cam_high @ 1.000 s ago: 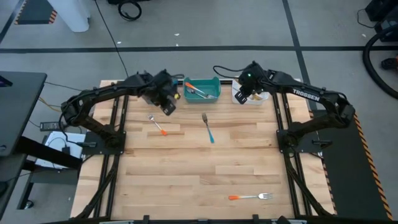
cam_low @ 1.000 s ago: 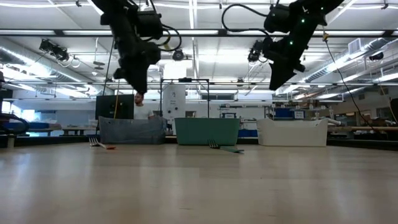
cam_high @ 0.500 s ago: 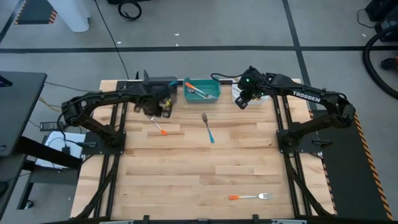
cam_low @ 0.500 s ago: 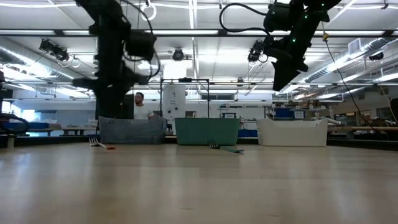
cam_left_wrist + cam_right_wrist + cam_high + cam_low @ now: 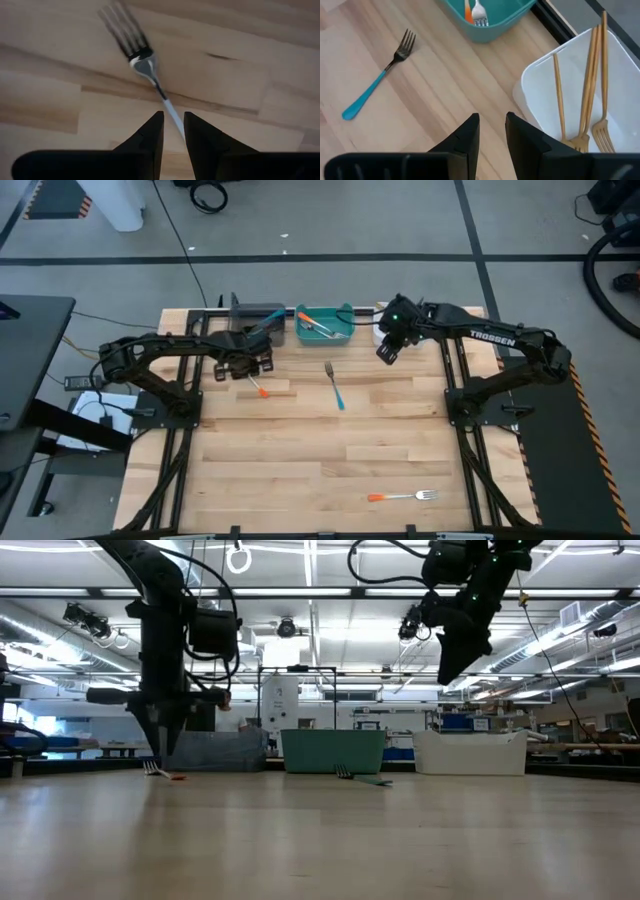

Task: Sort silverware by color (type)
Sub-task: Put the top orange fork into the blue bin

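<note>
An orange-handled fork [image 5: 261, 389] lies flat on the table in front of the grey bin [image 5: 255, 312]. My left gripper [image 5: 173, 131] points straight down just above it, open, one finger on each side of the fork's thin neck [image 5: 167, 105], with the tines [image 5: 125, 32] ahead. In the low view its tips [image 5: 160, 752] hang a little above the fork [image 5: 165, 774]. My right gripper [image 5: 492, 131] is open with nothing between its fingers, high over the table between the teal bin [image 5: 495, 31] and the white bin [image 5: 530, 95]. A blue-handled fork [image 5: 335, 387] lies mid-table.
The white bin holds several gold forks [image 5: 592, 75]; the teal bin holds an orange-handled fork [image 5: 468, 11]. Another orange-handled fork [image 5: 402, 496] lies near the table's near right corner. The three bins stand in a row along the far edge.
My left gripper has come down from beside the grey bin toward the table's left and near edges, rolling about its own axis, and now hangs low over the orange-handled fork. My right gripper has drifted a little from over the white bin toward the near edge.
</note>
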`<state>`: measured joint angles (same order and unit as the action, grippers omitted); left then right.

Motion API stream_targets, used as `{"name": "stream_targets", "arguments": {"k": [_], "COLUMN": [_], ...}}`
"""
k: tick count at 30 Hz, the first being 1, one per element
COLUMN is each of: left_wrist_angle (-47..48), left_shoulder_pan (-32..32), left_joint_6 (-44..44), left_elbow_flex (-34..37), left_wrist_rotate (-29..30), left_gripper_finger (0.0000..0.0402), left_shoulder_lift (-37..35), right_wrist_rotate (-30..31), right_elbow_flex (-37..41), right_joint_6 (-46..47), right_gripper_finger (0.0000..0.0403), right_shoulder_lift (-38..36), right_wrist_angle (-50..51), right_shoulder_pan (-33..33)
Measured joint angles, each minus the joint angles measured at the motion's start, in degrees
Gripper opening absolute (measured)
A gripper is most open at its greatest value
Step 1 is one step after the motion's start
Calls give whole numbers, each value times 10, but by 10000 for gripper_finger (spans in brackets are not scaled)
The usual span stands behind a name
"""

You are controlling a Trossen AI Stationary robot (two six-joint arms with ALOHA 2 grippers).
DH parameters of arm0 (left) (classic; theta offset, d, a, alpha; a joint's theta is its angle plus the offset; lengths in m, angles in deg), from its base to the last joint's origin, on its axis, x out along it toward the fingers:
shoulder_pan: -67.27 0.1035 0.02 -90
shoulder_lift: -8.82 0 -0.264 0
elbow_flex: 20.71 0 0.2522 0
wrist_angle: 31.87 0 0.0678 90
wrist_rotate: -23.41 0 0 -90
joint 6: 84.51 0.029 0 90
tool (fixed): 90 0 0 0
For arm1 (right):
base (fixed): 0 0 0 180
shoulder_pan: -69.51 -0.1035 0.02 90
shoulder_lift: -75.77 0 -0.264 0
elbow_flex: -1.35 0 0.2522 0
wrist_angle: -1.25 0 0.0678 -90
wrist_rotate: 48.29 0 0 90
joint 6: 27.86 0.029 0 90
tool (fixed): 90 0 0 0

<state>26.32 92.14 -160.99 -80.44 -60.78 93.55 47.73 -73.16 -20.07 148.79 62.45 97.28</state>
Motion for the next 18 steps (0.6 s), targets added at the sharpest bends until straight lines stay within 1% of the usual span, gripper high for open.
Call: {"name": "stream_targets", "arguments": {"k": [6,11,14,18], "left_wrist_angle": [-2,-1,-1,-2], "left_shoulder_pan": [-5,-19,-20,-20], "left_joint_6": [-76,-142,-170,-188], "left_elbow_flex": [0,0,0,-1], "left_wrist_rotate": [6,34,48,51], "left_gripper_finger": [82,82,82,80], "left_shoulder_lift": [4,4,6,16], "right_wrist_rotate": [0,0,0,0], "right_elbow_flex": [0,0,0,0], "right_joint_6": [0,0,0,0], "right_gripper_finger": [101,101,101,101], "right_shoulder_lift": [0,0,0,0], "right_wrist_angle": [0,0,0,0], "right_shoulder_pan": [-16,-29,-36,-43]}}
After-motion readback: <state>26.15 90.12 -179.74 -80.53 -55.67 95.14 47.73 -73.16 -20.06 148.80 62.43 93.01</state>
